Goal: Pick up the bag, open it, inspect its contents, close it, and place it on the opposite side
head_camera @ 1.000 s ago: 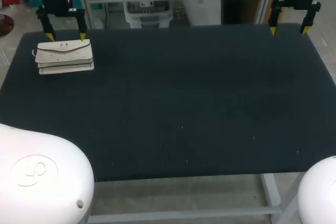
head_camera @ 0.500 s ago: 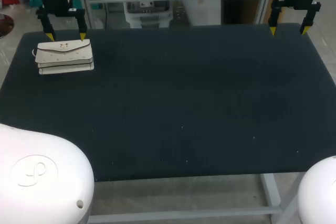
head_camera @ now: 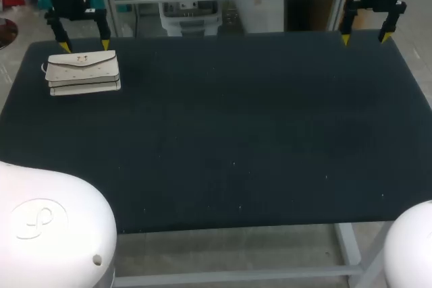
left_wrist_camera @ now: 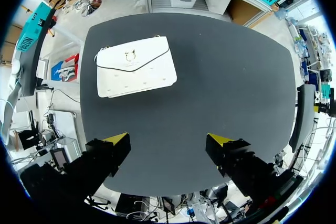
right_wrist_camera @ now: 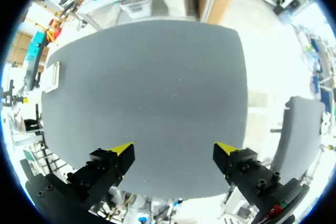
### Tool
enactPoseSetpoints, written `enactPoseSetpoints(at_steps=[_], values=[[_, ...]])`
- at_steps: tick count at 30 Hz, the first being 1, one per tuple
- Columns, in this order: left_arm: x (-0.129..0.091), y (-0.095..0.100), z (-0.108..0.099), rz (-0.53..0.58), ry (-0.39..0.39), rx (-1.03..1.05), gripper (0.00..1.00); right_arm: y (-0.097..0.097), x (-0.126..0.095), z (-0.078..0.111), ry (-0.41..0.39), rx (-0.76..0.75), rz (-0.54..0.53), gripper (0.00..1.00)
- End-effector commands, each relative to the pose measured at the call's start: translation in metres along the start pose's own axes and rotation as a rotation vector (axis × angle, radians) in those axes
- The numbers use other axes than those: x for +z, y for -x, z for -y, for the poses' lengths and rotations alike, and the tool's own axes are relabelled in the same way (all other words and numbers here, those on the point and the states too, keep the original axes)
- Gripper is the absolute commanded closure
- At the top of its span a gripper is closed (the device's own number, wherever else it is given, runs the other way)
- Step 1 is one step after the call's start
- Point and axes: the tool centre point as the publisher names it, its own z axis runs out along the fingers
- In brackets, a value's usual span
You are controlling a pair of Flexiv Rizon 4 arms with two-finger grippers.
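My left end effector (left_wrist_camera: 169,140) is spread wide, with only dark counter (left_wrist_camera: 220,77) showing between its yellow tips. The bag (left_wrist_camera: 135,65) lies ahead of the fingers, not between them and not touching them. From this wrist I look straight onto its white flap, which is shut, with a small metal clasp near the middle of the flap's upper part.

The head view gives what the wrist cannot. The left end effector (head_camera: 85,45) hangs at the counter's (head_camera: 236,133) far left corner, its tips just over the bag's (head_camera: 83,72) far edge. The bag shows its side as stacked white layers under the flap, and a small loop sticks out at its left end.

My right end effector (right_wrist_camera: 174,148) is also spread wide and holds nothing. From that wrist the bag (right_wrist_camera: 52,76) is only a thin white sliver at the far side of the counter (right_wrist_camera: 157,87). In the head view the right end effector (head_camera: 364,38) sits over the far right edge, well apart from the bag, with dark counter between them.

A white housing (head_camera: 54,234) covers the counter's near left corner and a second housing (head_camera: 412,247) covers the near right.
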Motion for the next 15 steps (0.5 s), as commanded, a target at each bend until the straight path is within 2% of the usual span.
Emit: enactPoseSetpoints(at_steps=[1,6,7,9,15], values=[[0.01,0.031,0.001,-0.158,-0.009,0.001,0.0,-0.018,0.017,0.004,0.077,-0.336,-0.039,0.0],[0.02,0.06,0.013,-0.271,-0.017,-0.001,0.0,-0.04,0.037,0.007,0.126,-0.613,-0.111,0.0],[0.023,0.065,0.015,-0.306,0.001,0.003,0.0,-0.044,0.04,0.009,0.131,-0.657,-0.134,0.0],[0.027,0.072,0.02,-0.325,-0.017,-0.011,0.0,-0.052,0.047,0.012,0.142,-0.744,-0.133,0.0],[0.036,0.089,0.027,-0.41,-0.029,-0.017,0.0,-0.061,0.059,0.024,0.185,-0.957,-0.295,0.0]])
